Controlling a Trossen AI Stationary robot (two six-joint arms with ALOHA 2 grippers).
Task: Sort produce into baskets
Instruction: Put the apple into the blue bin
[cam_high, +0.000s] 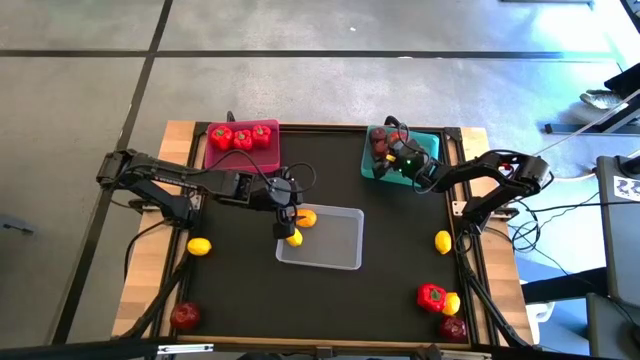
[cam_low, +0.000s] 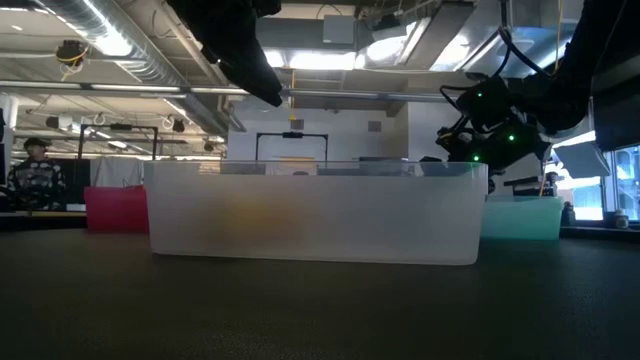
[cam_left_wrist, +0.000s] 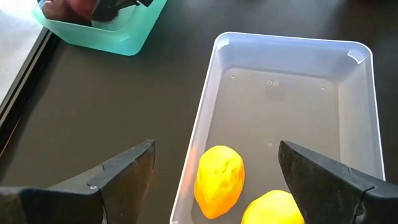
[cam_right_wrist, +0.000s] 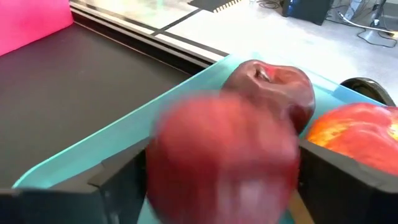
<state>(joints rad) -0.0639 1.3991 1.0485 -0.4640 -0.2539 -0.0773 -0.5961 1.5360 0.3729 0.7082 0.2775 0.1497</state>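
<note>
My left gripper (cam_high: 287, 217) is open and empty over the left edge of the translucent tray (cam_high: 340, 258). Two yellow lemons (cam_left_wrist: 219, 180) (cam_left_wrist: 273, 208) lie on that tray's floor (cam_left_wrist: 292, 112) between and below the fingers. My right gripper (cam_high: 405, 165) hangs over the teal tray (cam_right_wrist: 124, 134), fingers spread wide. A dark red apple (cam_right_wrist: 224, 158) shows blurred between them, while everything else is sharp. Two more apples (cam_right_wrist: 273, 87) (cam_right_wrist: 354, 134) lie in the teal tray. The pink tray (cam_high: 268, 152) holds three red peppers (cam_high: 241, 138). My right gripper has the blurred apple (cam_right_wrist: 224, 158) between its fingers (cam_right_wrist: 118, 180), over the teal tray. Whether the fingers touch it, I cannot tell.
Loose on the black mat are a lemon (cam_high: 199, 245) and an apple (cam_high: 184, 316) at the near left. A lemon (cam_high: 443, 241), a pepper (cam_high: 431, 296), another lemon (cam_high: 452, 302) and an apple (cam_high: 453, 327) are at the near right. A person (cam_low: 35, 170) shows in the room behind.
</note>
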